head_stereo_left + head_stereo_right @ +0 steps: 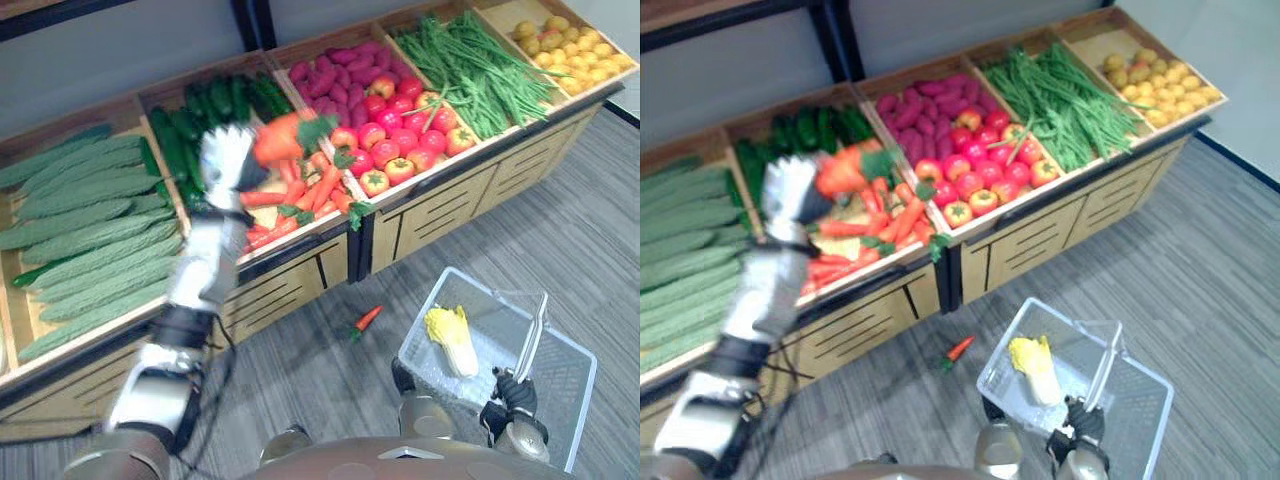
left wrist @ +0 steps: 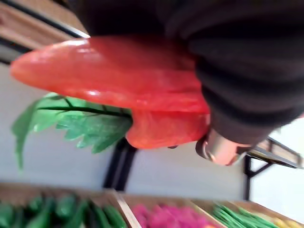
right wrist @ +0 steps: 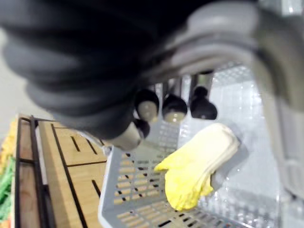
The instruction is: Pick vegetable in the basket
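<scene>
Clutching two carrots [image 1: 283, 140] in left hand [image 1: 226, 156] fingers; right hand [image 1: 515, 396] fingers clasp basket handle [image 1: 531, 338].

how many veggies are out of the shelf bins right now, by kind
carrot: 3, two held carrots in the left hand and a loose carrot on the floor
cabbage: 1, the yellow cabbage in the basket, which the right hand grips by its handle
total: 4

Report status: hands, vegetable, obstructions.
Left robot hand shut on two orange leafy carrots, above wooden bin. Right robot hand holds grey plastic basket's handle. Another small carrot on floor near basket.
</scene>
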`<state>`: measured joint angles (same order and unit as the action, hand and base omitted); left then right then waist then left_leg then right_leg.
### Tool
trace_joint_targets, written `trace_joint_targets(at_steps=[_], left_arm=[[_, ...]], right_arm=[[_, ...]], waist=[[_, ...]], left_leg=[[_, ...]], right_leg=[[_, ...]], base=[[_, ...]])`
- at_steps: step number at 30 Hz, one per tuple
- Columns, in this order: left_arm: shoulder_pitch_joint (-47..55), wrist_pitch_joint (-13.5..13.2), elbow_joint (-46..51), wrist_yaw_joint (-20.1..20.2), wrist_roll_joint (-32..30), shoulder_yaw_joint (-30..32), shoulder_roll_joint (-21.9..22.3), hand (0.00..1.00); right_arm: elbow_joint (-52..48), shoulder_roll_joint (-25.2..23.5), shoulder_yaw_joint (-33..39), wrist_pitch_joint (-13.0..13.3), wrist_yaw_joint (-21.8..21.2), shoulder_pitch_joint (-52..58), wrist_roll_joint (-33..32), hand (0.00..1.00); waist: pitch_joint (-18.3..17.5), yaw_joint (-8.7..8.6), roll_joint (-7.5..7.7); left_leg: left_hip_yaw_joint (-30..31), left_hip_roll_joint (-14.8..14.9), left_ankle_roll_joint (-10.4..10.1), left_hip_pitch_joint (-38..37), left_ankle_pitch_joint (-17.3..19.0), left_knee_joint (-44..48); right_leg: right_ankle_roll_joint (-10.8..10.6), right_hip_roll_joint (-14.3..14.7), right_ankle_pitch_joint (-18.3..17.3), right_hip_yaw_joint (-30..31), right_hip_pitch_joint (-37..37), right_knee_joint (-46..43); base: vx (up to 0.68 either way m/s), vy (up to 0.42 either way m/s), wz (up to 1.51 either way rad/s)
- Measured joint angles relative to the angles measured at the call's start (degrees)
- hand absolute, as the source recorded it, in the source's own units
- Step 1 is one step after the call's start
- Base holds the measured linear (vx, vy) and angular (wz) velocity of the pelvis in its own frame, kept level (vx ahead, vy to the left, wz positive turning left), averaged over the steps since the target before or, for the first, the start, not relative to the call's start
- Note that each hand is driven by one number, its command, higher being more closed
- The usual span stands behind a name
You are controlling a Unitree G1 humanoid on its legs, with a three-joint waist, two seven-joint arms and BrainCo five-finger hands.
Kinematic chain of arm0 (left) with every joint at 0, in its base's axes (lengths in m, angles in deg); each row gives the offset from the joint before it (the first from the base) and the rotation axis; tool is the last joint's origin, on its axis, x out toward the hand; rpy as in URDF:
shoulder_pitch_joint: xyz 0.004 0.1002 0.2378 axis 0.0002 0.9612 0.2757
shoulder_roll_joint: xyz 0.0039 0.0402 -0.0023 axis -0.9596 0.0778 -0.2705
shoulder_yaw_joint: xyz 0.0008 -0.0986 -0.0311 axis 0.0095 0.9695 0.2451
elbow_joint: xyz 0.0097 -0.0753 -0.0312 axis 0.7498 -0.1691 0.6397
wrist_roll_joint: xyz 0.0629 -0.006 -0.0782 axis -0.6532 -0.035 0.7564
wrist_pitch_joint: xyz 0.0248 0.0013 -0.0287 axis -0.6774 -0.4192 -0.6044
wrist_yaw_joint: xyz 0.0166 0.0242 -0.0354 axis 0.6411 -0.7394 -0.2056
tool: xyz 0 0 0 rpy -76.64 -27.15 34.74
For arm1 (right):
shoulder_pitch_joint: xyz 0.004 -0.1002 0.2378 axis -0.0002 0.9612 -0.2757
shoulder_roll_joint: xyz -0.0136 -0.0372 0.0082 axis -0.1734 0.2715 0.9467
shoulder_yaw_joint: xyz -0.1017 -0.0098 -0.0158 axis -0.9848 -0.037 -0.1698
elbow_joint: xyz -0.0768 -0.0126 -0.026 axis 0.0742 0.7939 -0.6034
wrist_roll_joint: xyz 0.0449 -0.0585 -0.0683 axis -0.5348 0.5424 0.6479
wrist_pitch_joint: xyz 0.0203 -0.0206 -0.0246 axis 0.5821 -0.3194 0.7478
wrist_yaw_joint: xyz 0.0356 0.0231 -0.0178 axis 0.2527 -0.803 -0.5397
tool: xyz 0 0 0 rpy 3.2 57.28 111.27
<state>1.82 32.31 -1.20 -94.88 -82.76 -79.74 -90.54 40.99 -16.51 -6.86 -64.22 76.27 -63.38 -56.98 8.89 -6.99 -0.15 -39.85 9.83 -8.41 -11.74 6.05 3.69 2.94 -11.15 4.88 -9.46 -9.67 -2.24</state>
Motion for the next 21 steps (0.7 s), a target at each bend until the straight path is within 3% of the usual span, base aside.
trace_joint_targets(at_steps=[1, 2, 3, 5, 6, 8, 10, 11, 12, 13, 14, 15, 16, 18, 19, 21], left_arm=[[1.51, -0.68, -0.40, 0.64, 0.30, -2.57, 1.95, 1.00], [2.02, -0.96, -0.53, 1.05, 0.37, -3.31, 2.65, 1.00], [2.40, -1.83, -1.67, 1.55, 0.49, -4.81, 4.54, 1.00], [2.37, -2.72, -3.03, 1.67, 1.06, -5.21, 6.10, 1.00], [2.26, -2.98, -4.40, 1.73, 2.48, -5.41, 7.20, 1.00], [2.03, -3.17, -7.17, 2.19, 2.83, -5.86, 9.81, 1.00], [1.73, -3.27, -10.16, 2.78, 4.66, -7.30, 11.67, 1.00], [1.77, -3.29, -11.66, 2.88, 5.08, -8.15, 12.13, 1.00], [1.77, -3.30, -12.89, 2.90, 6.39, -8.80, 12.14, 1.00], [1.81, -3.29, -13.31, 2.89, 6.88, -8.83, 12.14, 1.00], [1.97, -3.30, -13.70, 2.73, 7.65, -8.55, 12.04, 1.00], [2.07, -3.29, -13.81, 2.50, 8.92, -8.21, 11.68, 1.00], [2.15, -3.29, -13.85, 2.36, 8.90, -8.05, 11.57, 1.00], [3.38, -3.20, -13.89, 1.79, 9.67, -7.47, 11.35, 1.00], [4.01, -3.20, -13.86, 1.52, 10.01, -7.44, 11.37, 1.00], [5.87, -3.44, -13.13, 0.62, 11.54, -5.11, 11.88, 1.00]], right_arm=[[-2.51, 0.10, -1.52, 0.02, -0.15, -0.14, 0.79, 1.00], [-3.32, 0.17, -2.25, 0.02, -0.19, -0.31, 0.80, 1.00], [-4.62, 0.36, -4.47, 0.05, -0.55, -1.17, 0.84, 1.00], [-5.65, 0.92, -7.46, 0.13, -1.38, -1.81, 0.85, 1.00], [-6.42, 1.29, -9.76, 0.13, -2.37, -1.98, 0.86, 1.00], [-8.35, 1.91, -11.86, 0.12, -3.41, -1.46, 0.87, 1.00], [-8.96, 2.73, -13.91, 0.10, -4.70, -0.50, 0.85, 1.00], [-8.98, 3.34, -15.81, 0.08, -5.06, -0.22, 0.81, 1.00], [-9.07, 4.06, -18.04, 0.06, -5.68, -0.15, 0.77, 1.00], [-9.45, 4.34, -19.18, 0.05, -6.00, 0.04, 0.73, 1.00], [-10.42, 4.91, -22.34, 0.04, -6.53, 0.00, 0.68, 1.00], [-11.13, 6.52, -25.16, 0.01, -6.93, -1.25, 0.20, 1.00], [-11.11, 7.08, -26.82, -0.02, -7.00, -2.31, -0.12, 1.00], [-11.10, 7.78, -32.93, -0.04, -8.62, -6.03, -1.80, 1.00], [-11.18, 8.02, -34.23, -0.04, -9.23, -6.67, -2.06, 1.00], [-11.24, 8.53, -36.85, -0.03, -10.38, -9.14, -3.80, 1.00]], waist=[[-0.06, 0.34, 0.04], [-0.23, 0.39, -0.05], [-0.77, 0.92, -0.67], [-1.28, 1.52, -1.21], [-1.47, 1.69, -1.48], [-1.83, 1.16, -2.77], [-1.81, 0.54, -3.12], [-1.79, 0.55, -3.08], [-1.77, 0.54, -3.13], [-1.74, 0.67, -3.16], [-1.50, 1.41, -3.27], [-0.91, 2.08, -3.58], [-0.85, 2.53, -4.07], [1.62, 4.87, -2.64], [1.84, 5.03, -2.32], [2.22, 5.90, -1.81]], left_leg=[[-2.99, 0.63, -0.48, -1.35, 1.19, 1.24], [-4.44, 0.95, -0.71, -1.90, 1.64, 1.71], [-7.84, 1.57, -0.84, -3.36, 1.99, 2.18], [-11.05, 1.88, -1.29, -4.56, 2.35, 2.26], [-12.94, 2.21, -1.55, -5.68, 2.52, 2.28], [-15.00, 3.48, -1.62, -6.32, 2.33, 2.59], [-15.93, 6.06, -2.28, -6.88, 1.19, 6.68], [-15.76, 9.51, -1.57, -6.44, 0.72, 14.14], [-13.54, 13.58, 2.08, -4.87, -1.71, 23.99], [-11.11, 15.38, 5.05, -3.50, -4.40, 28.83], [-3.11, 16.96, 8.02, 0.50, -7.19, 37.69], [7.38, 14.03, 5.86, 6.35, -0.71, 43.10], [11.67, 11.87, 5.03, 8.84, 2.21, 44.66], [19.86, 5.88, 5.56, 14.31, 11.27, 42.21], [21.12, 5.11, 5.29, 15.49, 12.10, 39.95], [31.02, 0.33, 4.54, 19.18, 13.19, 28.90]], right_leg=[[4.83, -3.22, -0.24, -12.18, -1.30, -4.40], [6.33, -4.38, -0.28, -16.59, -1.49, -5.74], [8.03, -6.93, -1.36, -26.97, -1.60, -8.73], [7.37, -8.22, -1.63, -34.12, -1.92, -10.97], [2.76, -7.54, -1.06, -34.66, -2.46, -11.46], [1.87, -4.72, -1.52, -31.71, -4.31, -11.73], [2.06, -2.27, -2.70, -29.20, -4.62, -11.72], [2.18, -0.12, -3.17, -26.80, -4.34, -10.97], [2.41, 2.60, -3.28, -24.00, -3.44, -8.73], [2.72, 3.99, -3.18, -22.42, -2.84, -7.38], [3.34, 6.77, -2.68, -18.23, -1.79, -4.64], [3.52, 9.22, -2.70, -13.12, -1.78, -2.96], [4.22, 10.20, -2.57, -10.61, -1.73, -2.23], [5.23, 13.37, -2.12, -1.38, 0.91, -0.18], [5.23, 13.77, -2.12, 0.06, 1.61, 0.20], [5.22, 14.87, -2.12, 7.07, 2.16, 0.23]], base=[[0.07, 0.069, -1.33], [0.11, 0.066, -1.73], [0.13, 0.042, -1.63], [0.13, -0.001, -1.60], [0.11, -0.055, -1.21], [0.16, -0.110, -1.06], [0.19, -0.152, -0.89], [0.19, -0.191, -1.20], [0.21, -0.219, -1.33], [0.16, -0.160, -1.63], [0.21, -0.091, -1.96], [0.18, -0.003, -2.10], [0.18, 0.039, -2.13], [0.17, 0.079, -2.37], [0.21, 0.110, -2.27], [0.18, 0.140, -2.00]])
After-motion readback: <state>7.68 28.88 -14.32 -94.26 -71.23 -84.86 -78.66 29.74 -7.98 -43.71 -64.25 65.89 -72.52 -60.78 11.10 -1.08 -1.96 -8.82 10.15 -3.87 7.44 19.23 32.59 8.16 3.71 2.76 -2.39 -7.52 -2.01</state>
